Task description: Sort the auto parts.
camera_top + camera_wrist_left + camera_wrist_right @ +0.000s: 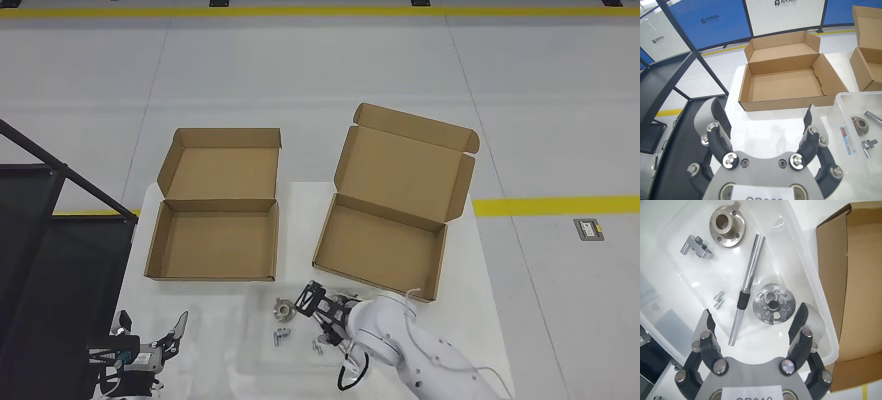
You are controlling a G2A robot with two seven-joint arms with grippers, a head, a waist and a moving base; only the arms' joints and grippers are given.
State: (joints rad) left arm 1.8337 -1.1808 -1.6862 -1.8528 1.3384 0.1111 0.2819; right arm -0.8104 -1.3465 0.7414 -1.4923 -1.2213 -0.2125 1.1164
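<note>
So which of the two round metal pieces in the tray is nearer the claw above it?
The toothed wheel, lying just ahead of the right gripper. The smooth ring with bolt holes sits farther off in the tray.

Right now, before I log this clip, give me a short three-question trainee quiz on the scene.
1. True or false: the right gripper has its fingers open above the clear bin.
2. How many loose bolts lie in the bin? A) one B) two C) four
3. Fill in: the band around the rod is ____.
Key: 1 true; 2 B; 3 black.
</note>
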